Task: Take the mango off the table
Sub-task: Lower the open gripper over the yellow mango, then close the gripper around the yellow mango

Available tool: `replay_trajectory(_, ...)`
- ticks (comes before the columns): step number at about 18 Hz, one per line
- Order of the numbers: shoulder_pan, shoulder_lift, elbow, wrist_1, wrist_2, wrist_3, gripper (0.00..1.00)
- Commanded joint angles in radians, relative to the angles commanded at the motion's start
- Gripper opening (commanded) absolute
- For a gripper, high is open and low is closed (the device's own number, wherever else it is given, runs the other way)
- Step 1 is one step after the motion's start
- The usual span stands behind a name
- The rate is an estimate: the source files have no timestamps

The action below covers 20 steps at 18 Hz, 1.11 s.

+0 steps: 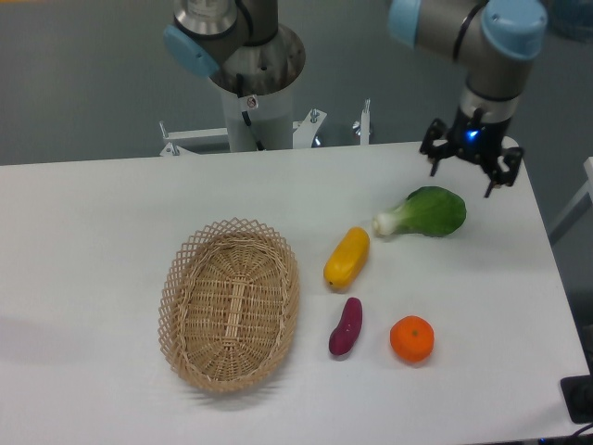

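Note:
The mango (346, 257), a smooth elongated yellow fruit shading to orange, lies on the white table (93, 241) just right of the basket. My gripper (460, 179) hangs open above the table's far right part, up and to the right of the mango, with nothing between its fingers. It sits just above the green leafy vegetable, well apart from the mango.
A woven wicker basket (230, 304) lies left of the mango. A green bok choy (424, 213) lies to its upper right, a purple sweet potato (346, 326) below it, and a round orange (411, 338) at the lower right. The robot base (250, 74) stands behind the table.

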Motion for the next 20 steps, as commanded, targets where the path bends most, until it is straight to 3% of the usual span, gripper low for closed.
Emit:
replay_trajectory(2, -0.032, -0.011, -0.037, 0.038, 0.003, -0.043, 1.0)
replay_trajectory(8, -0.144, -0.015, -0.075, 0.051, 0.003, -0.207, 1.0)
replay_trajectory(14, -0.233, -0.077, -0.085, 0.089, 0.017, -0.235, 1.0)
replay_trajectory(20, -0.275, -0.109, -0.098, 0.173, 0.045, -0.284, 1.0)
